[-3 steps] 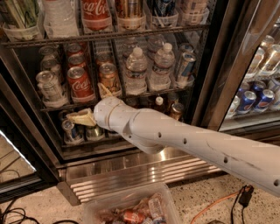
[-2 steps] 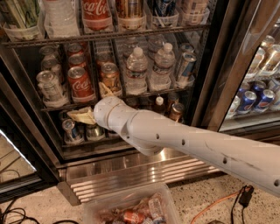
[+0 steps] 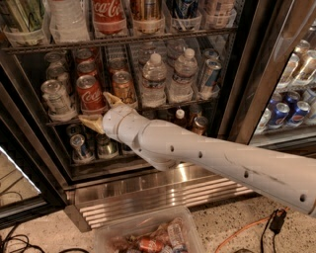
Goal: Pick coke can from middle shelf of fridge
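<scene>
The coke can (image 3: 89, 93), red with white script, stands at the front of the middle shelf (image 3: 163, 105) of the fridge (image 3: 163, 195), between a silver can and a copper-orange can (image 3: 123, 87). My gripper (image 3: 101, 111) is at the shelf's front edge, just below and right of the coke can. Its tan fingers (image 3: 91, 123) are spread apart, one pointing left under the can, the other up beside it. They hold nothing. My white arm reaches in from the lower right.
Water bottles (image 3: 154, 79) stand to the right on the same shelf. A tall Coca-Cola bottle (image 3: 108, 15) stands on the top shelf. Small bottles and cans fill the lower shelf. A clear bin (image 3: 148, 232) sits on the floor. A second cooler with blue cans (image 3: 289, 111) stands to the right.
</scene>
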`<state>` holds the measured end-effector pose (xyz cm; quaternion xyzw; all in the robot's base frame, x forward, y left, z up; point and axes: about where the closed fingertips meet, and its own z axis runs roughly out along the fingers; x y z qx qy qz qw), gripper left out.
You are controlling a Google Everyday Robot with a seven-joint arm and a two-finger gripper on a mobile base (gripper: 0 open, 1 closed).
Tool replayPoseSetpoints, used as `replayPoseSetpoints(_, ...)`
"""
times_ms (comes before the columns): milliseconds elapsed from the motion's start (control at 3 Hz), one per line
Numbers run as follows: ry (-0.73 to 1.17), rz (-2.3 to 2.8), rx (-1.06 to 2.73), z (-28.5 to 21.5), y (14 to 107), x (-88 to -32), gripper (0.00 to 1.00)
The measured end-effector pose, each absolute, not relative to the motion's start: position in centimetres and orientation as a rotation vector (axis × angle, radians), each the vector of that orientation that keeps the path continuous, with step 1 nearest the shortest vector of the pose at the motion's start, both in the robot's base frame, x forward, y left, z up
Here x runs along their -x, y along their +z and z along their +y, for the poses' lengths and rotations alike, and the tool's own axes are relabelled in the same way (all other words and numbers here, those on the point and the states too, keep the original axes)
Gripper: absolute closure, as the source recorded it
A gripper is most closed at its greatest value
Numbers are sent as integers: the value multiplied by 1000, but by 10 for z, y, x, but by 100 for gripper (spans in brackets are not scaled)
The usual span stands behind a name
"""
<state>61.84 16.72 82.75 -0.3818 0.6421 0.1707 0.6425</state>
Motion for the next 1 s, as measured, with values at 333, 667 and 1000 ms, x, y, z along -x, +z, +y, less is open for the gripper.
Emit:
replayPoseSetpoints(333,385,1437,900,180,834,-632,30)
replayPoseSetpoints(667,377,1435,894,177,834,-637,31)
replayPoseSetpoints(1000,387,1428,853,176,831,-643,32)
